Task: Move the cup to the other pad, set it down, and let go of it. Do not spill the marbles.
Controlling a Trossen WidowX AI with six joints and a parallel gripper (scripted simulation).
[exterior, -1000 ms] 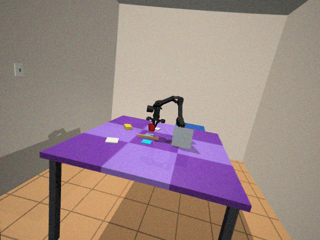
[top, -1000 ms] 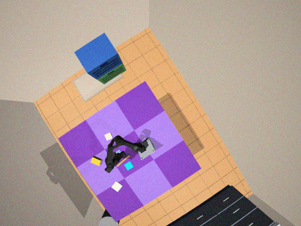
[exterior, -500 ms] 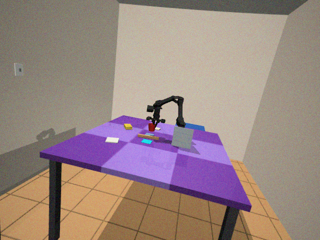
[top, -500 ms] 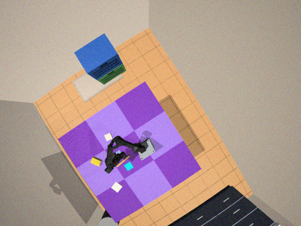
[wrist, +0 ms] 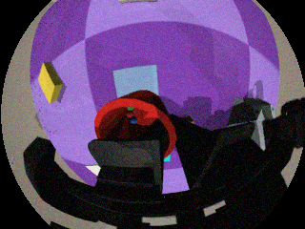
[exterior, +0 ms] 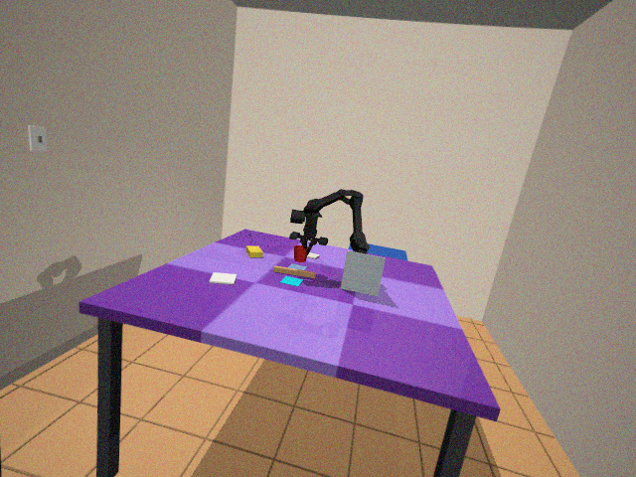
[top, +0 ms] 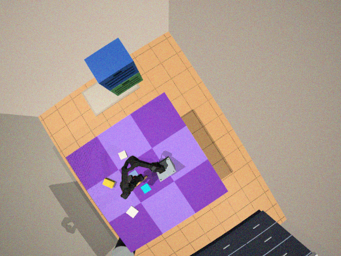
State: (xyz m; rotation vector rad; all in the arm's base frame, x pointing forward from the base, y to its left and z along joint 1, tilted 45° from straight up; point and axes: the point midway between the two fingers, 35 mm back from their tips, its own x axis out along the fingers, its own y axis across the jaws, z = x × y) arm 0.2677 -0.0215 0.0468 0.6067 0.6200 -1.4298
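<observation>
So the cup [exterior: 299,252] is a small red one, round and open at the top, standing upright and hanging a bit above the table, pinched at its rim by the black gripper [exterior: 307,244]. From the wrist camera you look right down into the cup [wrist: 135,121], and a couple of tiny marbles [wrist: 132,114] sit inside, greenish and bluish, hard to count. There are two bluish pads. The pale blue pad [exterior: 296,266] lies flat just past the cup, and the wrist view shows it [wrist: 135,79] right beyond the rim. The bright cyan pad [exterior: 291,280] lies flat close by, on the other side of a thin wooden strip [exterior: 294,271].
</observation>
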